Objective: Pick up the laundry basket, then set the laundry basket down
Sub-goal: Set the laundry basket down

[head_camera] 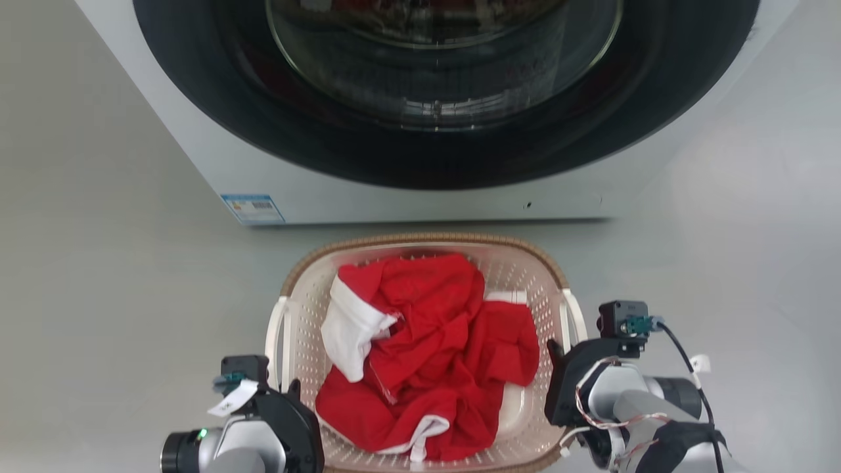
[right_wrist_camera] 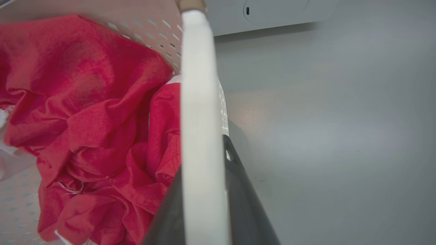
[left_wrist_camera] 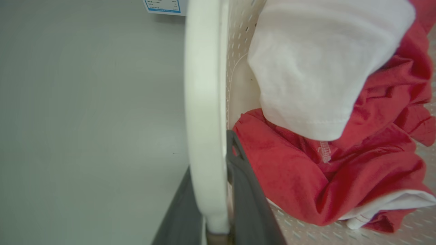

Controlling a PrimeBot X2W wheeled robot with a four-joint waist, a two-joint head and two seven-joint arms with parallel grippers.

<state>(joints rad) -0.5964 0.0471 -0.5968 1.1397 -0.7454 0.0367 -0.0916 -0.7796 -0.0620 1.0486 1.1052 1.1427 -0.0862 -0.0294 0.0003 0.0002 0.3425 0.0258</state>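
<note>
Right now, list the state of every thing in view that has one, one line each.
laundry basket: upright, loaded with clothes, gripped at both side handles; lifted or not, cannot tell.
left gripper: shut on the basket's left handle.
right gripper: shut on the basket's right handle.
red and white clothes: crumpled, lying inside the basket.
washer: door looks shut.

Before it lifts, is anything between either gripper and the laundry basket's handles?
Nothing visible. The left gripper has its jaws closed around the left white handle of the cream-white perforated plastic laundry basket, the right gripper around the right white handle. The red-and-white clothes lie inside, not between jaws and handles.
</note>
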